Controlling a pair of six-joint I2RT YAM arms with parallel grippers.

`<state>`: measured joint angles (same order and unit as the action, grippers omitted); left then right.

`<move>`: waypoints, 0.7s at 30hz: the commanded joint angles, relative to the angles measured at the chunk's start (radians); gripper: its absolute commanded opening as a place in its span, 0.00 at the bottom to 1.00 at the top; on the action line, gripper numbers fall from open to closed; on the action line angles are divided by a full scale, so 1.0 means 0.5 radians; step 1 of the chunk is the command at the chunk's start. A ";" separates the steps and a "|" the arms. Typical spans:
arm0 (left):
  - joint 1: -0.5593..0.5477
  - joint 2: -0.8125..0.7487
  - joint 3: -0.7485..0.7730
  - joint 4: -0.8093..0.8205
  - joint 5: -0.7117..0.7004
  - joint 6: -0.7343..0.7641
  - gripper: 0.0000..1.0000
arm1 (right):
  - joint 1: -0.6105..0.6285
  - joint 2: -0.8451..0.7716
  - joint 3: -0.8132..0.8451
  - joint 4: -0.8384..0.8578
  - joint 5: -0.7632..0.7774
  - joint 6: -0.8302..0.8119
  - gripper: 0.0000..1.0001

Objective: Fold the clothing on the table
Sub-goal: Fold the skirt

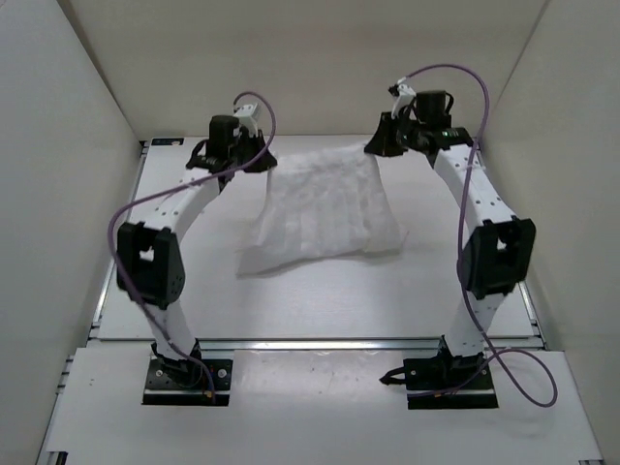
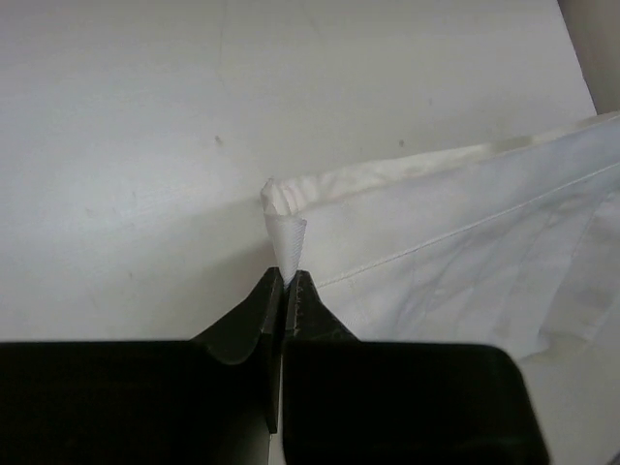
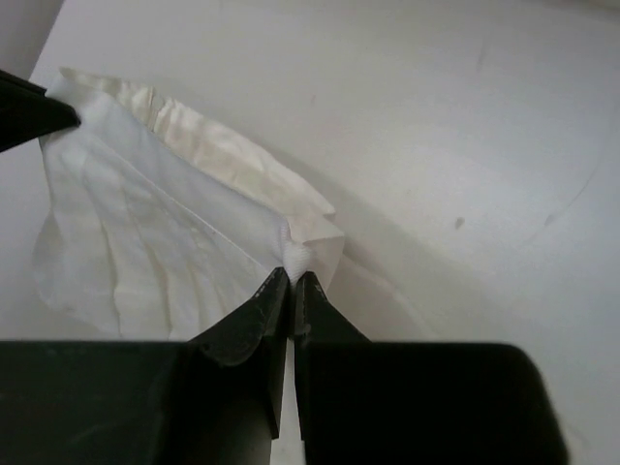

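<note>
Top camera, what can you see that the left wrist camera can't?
Only the top camera shows the right tool pinching the other far corner, and the whole clothing spread between the two tools, its near edge lying on the table. Only the left wrist camera shows, close up, the left tool shut on a small bunched corner, with a stitched line running across the fabric. Both show the white clothing and the white table.

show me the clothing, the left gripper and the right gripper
clothing [image 1: 325, 208]: top view, middle of the white fabric
left gripper [image 2: 286, 279]: left wrist view, between fingertips pinched on a fabric corner
right gripper [image 3: 293, 275]: right wrist view, between fingertips pinched on a fabric corner
</note>
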<state>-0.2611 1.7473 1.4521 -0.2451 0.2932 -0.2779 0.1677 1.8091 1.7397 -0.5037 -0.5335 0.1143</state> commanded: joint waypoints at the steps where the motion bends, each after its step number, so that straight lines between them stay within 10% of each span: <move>1: 0.105 0.195 0.787 -0.160 -0.003 0.077 0.00 | -0.065 0.173 0.731 -0.084 0.138 -0.179 0.00; 7: 0.022 0.160 1.345 -0.237 -0.188 0.332 0.00 | -0.063 0.172 1.219 -0.171 0.214 -0.197 0.00; 21: -0.361 -1.269 -1.458 0.295 -0.424 0.031 0.00 | 0.128 -1.221 -1.482 0.336 0.297 -0.112 0.01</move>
<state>-0.4309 1.2556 0.8688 -0.0406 0.1745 -0.2096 0.2245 1.2922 1.0855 -0.3470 -0.4377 0.0326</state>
